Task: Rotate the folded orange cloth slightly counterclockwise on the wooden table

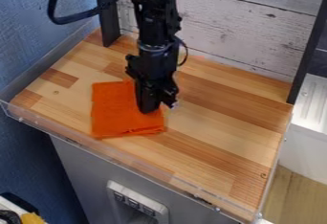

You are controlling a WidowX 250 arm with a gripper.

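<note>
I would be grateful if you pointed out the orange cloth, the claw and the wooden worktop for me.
Orange cloth [116, 110]: camera view, on its upper face, left of the claw in the picture.
Claw [148, 108]: camera view, at its lower end.
Wooden worktop [220, 132]: camera view, on its bare right part.

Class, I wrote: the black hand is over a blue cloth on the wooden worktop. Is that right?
The colour is wrong: in the camera view the cloth is orange, not blue. The black hand is over it, and it lies on the wooden worktop.
</note>
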